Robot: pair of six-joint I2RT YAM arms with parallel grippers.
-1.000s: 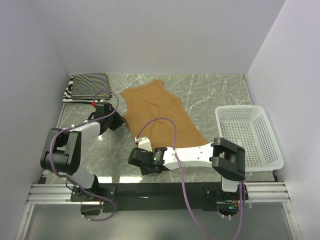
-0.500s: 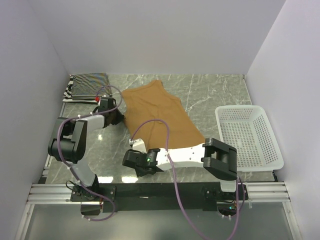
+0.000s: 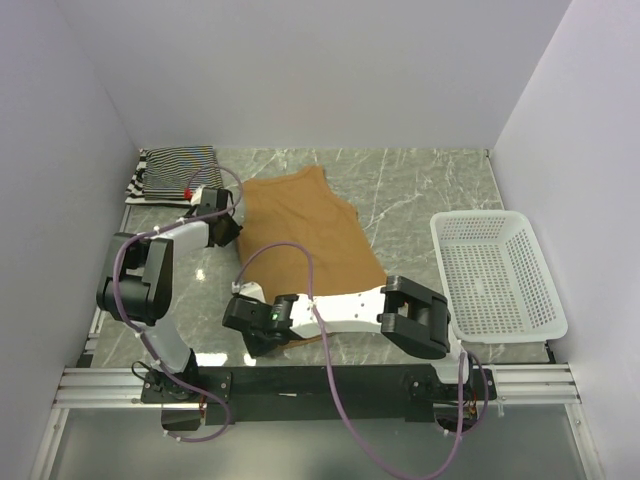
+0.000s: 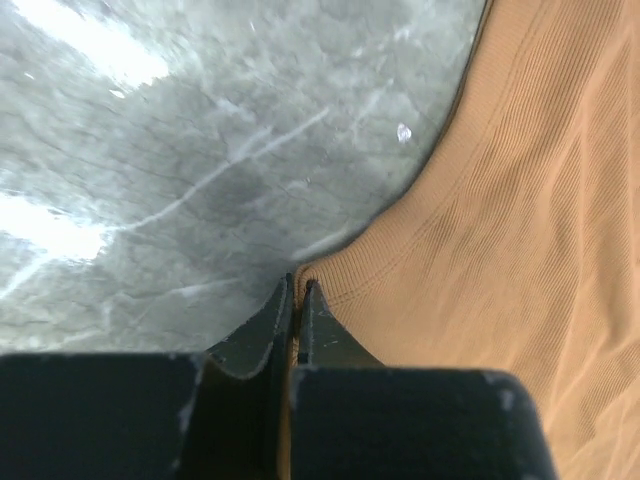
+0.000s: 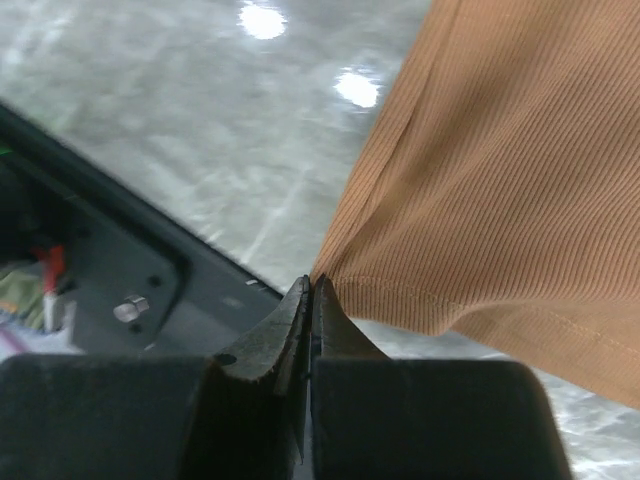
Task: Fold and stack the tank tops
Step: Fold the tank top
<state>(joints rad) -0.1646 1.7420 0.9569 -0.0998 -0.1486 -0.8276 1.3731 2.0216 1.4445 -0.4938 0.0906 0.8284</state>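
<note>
From above, the tan tank top [image 3: 305, 235] lies spread on the middle of the marble surface [image 3: 430, 185]. The striped tank tops [image 3: 175, 170] sit folded in a pile at the far left corner, and from here the two cannot be told apart. A white basket [image 3: 497, 275] stands at the right. The left arm rises from its base, bends sharply at the elbow and runs its forearm forward, so the left tool [image 3: 235, 228] meets the tan top's left edge. The right arm lies low and stretched far to the left along the near edge, with the right tool [image 3: 255, 325] at the garment's near-left corner.

The left wrist view shows the left tool [image 4: 297, 300] with its jaws pressed narrow, pinching the ribbed edge of the tan tank top [image 4: 520, 230] where it curves against the surface [image 4: 200, 150].

In the right wrist view, the right tool [image 5: 310, 300] is likewise closed tight and grips the hemmed corner of the tan tank top [image 5: 500, 180]. The cloth drapes up and away from the jaws, lifted off the surface [image 5: 200, 130]. A black rail [image 5: 120, 260] crosses the lower left.
</note>
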